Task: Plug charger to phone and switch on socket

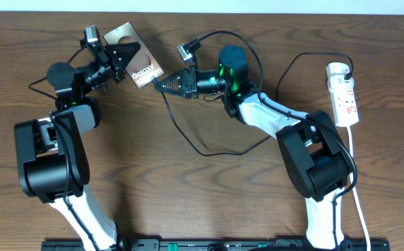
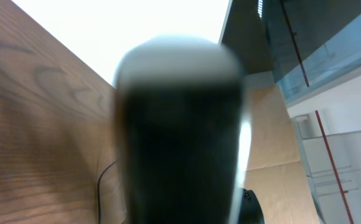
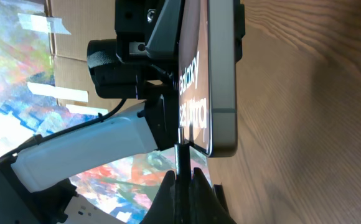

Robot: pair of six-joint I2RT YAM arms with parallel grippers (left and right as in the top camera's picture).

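Evidently the plugging step is in hand: the left claw (image 1: 127, 54) clamps the phone (image 1: 145, 70) tilted above the desk (image 1: 209, 202), while the right claw (image 1: 159, 83) pinches the charger (image 3: 182, 154) tip at the phone's lower edge. Whether it is seated is unclear, so next comes a straight push, then the socket (image 1: 346, 104) switch. No containers appear.

The table (image 1: 202, 202) looks matt grained wood; the phone (image 3: 221, 74) rim smooth metal.
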